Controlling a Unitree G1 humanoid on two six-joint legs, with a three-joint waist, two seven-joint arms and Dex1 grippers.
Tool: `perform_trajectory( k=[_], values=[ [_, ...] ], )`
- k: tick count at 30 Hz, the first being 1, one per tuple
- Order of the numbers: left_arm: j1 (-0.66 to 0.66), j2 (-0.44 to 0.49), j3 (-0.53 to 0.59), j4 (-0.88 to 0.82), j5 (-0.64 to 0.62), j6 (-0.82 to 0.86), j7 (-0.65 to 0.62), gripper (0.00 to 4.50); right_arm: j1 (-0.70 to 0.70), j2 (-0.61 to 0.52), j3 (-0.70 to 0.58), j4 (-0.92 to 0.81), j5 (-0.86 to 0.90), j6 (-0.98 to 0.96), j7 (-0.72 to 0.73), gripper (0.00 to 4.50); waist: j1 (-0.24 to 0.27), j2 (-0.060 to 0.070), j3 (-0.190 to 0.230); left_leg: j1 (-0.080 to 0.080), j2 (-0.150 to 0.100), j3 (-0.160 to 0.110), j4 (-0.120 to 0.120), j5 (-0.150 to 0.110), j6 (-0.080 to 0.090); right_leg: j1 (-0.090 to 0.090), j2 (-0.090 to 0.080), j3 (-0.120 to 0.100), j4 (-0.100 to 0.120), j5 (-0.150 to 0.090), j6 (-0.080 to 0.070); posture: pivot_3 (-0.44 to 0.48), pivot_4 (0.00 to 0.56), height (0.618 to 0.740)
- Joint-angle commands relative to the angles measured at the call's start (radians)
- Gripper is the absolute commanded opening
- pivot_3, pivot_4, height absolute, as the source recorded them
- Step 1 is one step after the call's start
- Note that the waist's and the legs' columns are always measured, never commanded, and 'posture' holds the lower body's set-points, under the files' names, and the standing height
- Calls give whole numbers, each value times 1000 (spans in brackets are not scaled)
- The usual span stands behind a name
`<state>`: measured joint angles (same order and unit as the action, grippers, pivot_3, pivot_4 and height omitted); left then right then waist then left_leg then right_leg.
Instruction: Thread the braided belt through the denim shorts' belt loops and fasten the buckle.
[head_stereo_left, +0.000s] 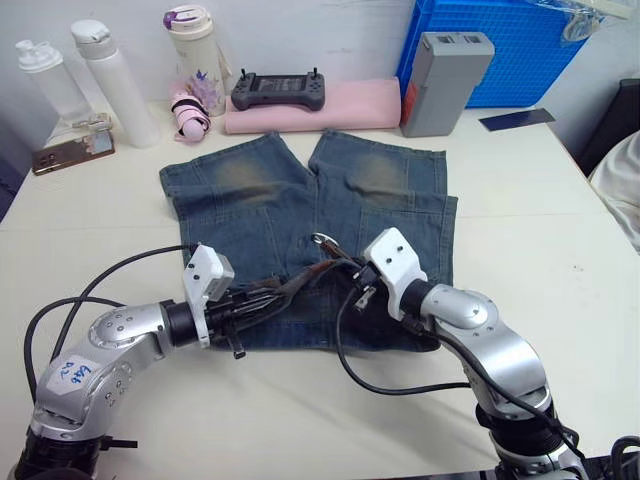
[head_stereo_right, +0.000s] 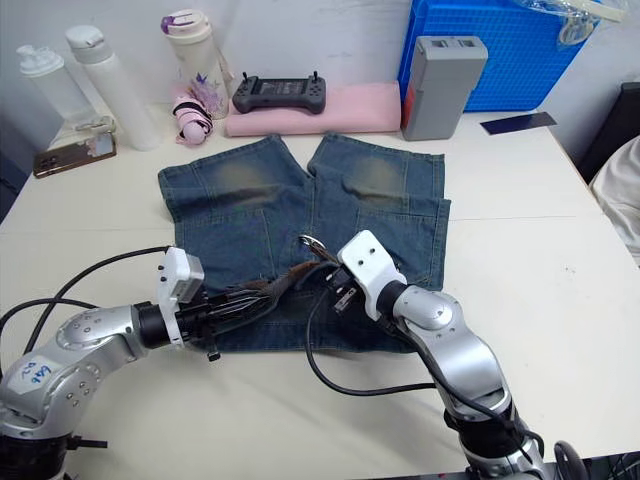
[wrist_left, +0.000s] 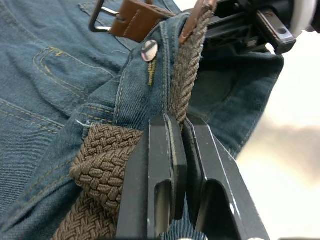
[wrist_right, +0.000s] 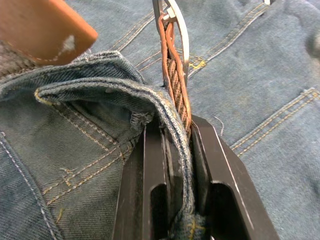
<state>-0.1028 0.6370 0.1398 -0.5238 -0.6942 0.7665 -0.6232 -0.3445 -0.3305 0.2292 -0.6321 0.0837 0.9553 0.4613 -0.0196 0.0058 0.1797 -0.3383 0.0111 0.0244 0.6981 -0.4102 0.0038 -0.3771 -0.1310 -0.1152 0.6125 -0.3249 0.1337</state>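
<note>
both tools (wrist_left: 179, 150) (wrist_right: 177, 150) clamp braided belt (wrist_left: 102, 162), perhaps denim shorts (head_stereo_left: 260, 200) too.

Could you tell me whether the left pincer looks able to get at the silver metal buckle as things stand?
Probably not yet: the left pincer is shut on the brown braided belt. The silver metal buckle lies close by, nearer the right pincer.

White table (head_stereo_left: 560, 230), pale wall (head_stereo_left: 330, 30) behind, blue crate (head_stereo_left: 500, 50) against it

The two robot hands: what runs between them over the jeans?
In the left eye view, the brown braided belt spans from the left hand to the right hand, over the faded blue denim shorts.
</note>
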Motion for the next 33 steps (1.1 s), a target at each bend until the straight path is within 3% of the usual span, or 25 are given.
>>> perform_trajectory(
  k=[1, 17, 33],
  values=[
    [3, -6, 7, 8, -7, 31, 31, 0, 14, -7, -23, -78, 7, -4, -28, 48, -2, 0, 0, 0, 0, 0, 0, 0, 0, 0, 0, 0, 0, 0, 0, 0, 150, 740],
    [-74, -54, 19, 48, -39, 147, 114, 0, 17, -80, 48, -133, -30, -77, -51, 48, -6, 0, 0, 0, 0, 1, 0, 0, 0, 0, 0, 1, 0, 0, 0, 0, 150, 740],
    [-34, -45, 37, -3, -58, 170, 136, 0, 20, -68, 23, -109, -14, -55, -53, 48, -7, 0, 0, 0, 0, 1, 0, 0, 0, 0, 0, 1, 0, 0, 0, 0, 150, 740]
  ],
)
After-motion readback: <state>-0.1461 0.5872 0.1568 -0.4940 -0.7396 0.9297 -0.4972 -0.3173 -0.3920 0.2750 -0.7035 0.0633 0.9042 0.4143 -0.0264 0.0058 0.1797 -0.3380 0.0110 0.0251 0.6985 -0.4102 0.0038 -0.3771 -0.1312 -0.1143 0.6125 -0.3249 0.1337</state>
